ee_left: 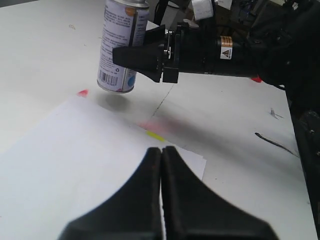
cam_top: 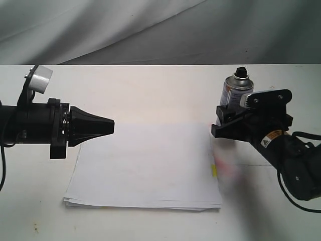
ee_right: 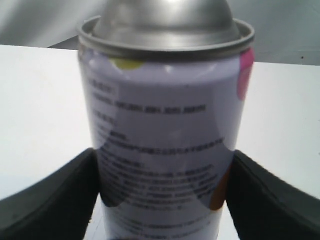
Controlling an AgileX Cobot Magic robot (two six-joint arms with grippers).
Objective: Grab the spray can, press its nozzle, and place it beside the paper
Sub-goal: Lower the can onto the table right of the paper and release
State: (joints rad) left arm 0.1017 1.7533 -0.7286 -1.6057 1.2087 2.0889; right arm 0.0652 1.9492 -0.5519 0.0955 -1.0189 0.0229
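My right gripper (cam_top: 221,124) is shut on the spray can (cam_top: 234,90), a silver cylinder with a white printed label, held upright just past the paper's far right corner. Its black nozzle (cam_top: 241,74) points up. In the left wrist view the spray can (ee_left: 120,47) hangs slightly above the table over its own shadow. In the right wrist view the black fingers (ee_right: 55,195) press both sides of the spray can (ee_right: 165,125). The paper (cam_top: 145,165) lies flat mid-table with a yellow tab (cam_top: 214,170) and pink stains at its right edge. My left gripper (cam_top: 111,126) is shut and empty over the paper's left edge.
A grey cloth backdrop (cam_top: 150,30) hangs behind the white table (cam_top: 150,85). A black cable (cam_top: 301,198) loops beside the right arm. A dark scuff (ee_left: 275,142) and a thin line mark the tabletop near the paper.
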